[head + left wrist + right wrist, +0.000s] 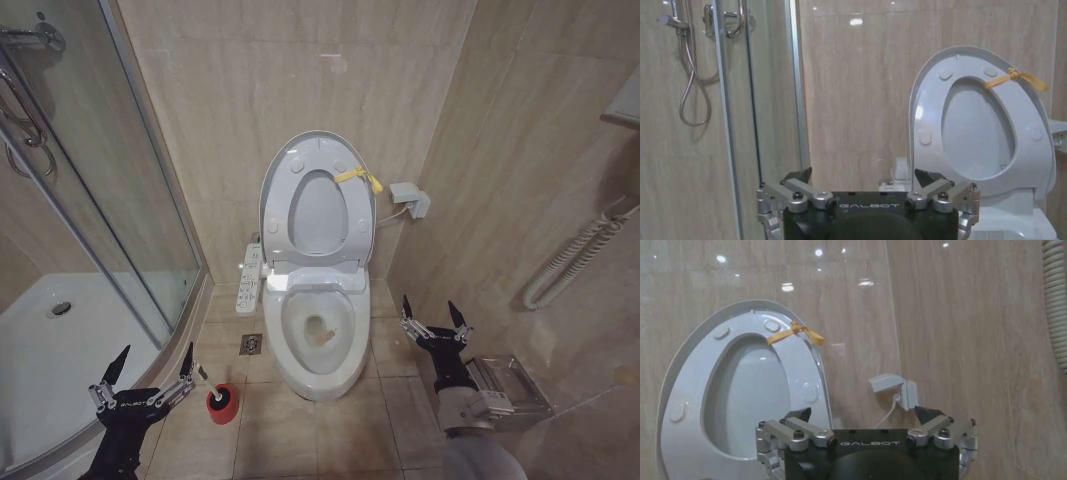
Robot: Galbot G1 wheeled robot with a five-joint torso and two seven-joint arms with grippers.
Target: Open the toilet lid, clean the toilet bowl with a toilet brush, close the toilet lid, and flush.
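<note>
Beige tiles are lining the walls and floor you're facing. From the head, your left gripper [148,366] is hovering spread wide, the toilet brush [219,397] just beside its right finger in a red holder; the toilet bowl [318,330] is sitting between it and your right gripper [434,314], also spread. From the left wrist, the toilet lid [980,125] is standing raised ahead. From the right wrist, it is leaning on the wall ahead.
</note>
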